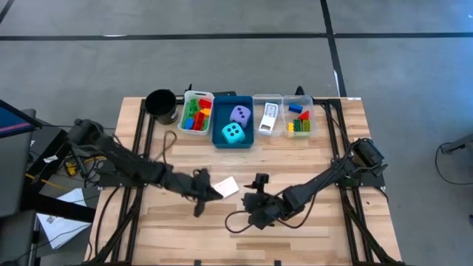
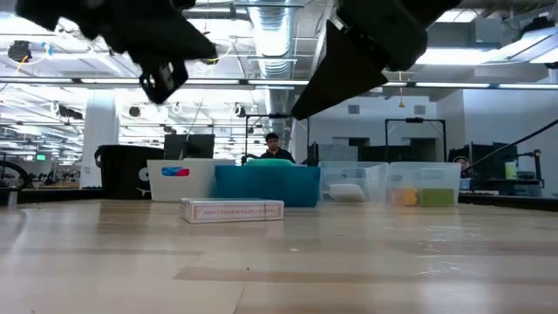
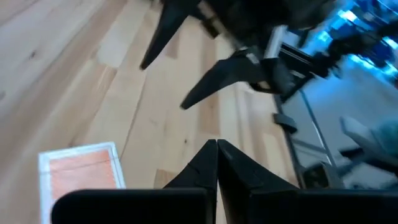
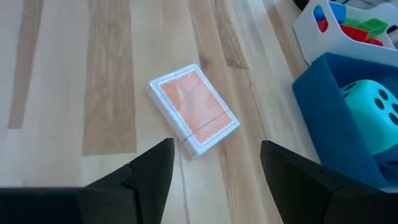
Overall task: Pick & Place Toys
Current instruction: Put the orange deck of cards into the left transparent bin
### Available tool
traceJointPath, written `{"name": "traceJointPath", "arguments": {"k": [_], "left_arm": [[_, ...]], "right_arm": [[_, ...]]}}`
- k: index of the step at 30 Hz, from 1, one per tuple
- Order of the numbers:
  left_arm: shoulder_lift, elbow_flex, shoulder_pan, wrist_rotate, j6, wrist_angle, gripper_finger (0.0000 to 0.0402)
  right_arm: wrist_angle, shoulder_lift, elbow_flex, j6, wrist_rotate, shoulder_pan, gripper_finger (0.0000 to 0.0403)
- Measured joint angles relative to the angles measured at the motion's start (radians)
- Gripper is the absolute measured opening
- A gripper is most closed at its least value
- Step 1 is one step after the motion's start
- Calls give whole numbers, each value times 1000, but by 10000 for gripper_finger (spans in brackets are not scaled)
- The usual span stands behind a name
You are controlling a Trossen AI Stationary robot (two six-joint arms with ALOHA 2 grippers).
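Card pack (image 1: 225,186) lying flat at table centre, just right of the clenched, empty left gripper (image 1: 209,188) and left of the parted, empty right gripper (image 1: 260,181), long axis running diagonally.

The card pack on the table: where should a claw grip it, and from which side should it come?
Likely from above, closing on its two long edges. The card pack lies flat on the table, clear of the blue tray, so its thin sides are free. The open right claw hovers beside it.

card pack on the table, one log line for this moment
card pack: flat on table, unheld | left gripper: shut, beside it | right gripper: open, empty, facing it
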Motion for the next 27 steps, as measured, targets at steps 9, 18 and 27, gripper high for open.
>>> {"name": "traceJointPath", "arguments": {"k": [9, 18, 27], "left_arm": [[357, 0, -68, -162, -186, 287, 0], [471, 0, -71, -166, -301, 284, 0], [466, 6, -88, -177, -347, 140, 0]], "right_arm": [[-1, 0, 0, 1, 1, 0, 234], [-3, 0, 0, 4, 3, 0, 234], [-10, 0, 0, 27, 0, 0, 234]]}}
